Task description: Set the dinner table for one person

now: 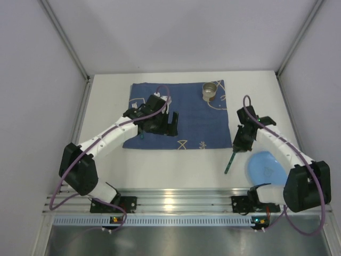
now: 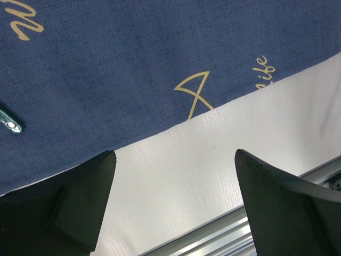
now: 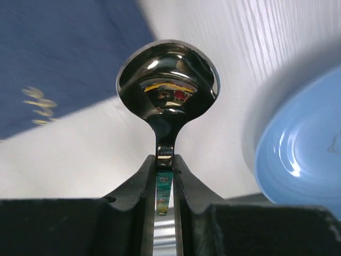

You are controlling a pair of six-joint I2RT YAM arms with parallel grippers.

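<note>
The white dinner table carries a dark blue patterned mat at the back centre. My right gripper is shut on a spoon, held by its neck between the fingers. The spoon's green handle points up away from the table, just right of the mat. A light blue plate lies on the table near the right arm and also shows in the right wrist view. My left gripper hovers open and empty over the mat, near its front edge.
A metal cup stands on the mat's back right corner. A green utensil handle end lies on the mat beside the left gripper. The ribbed aluminium rail runs along the near edge. Grey walls enclose the table.
</note>
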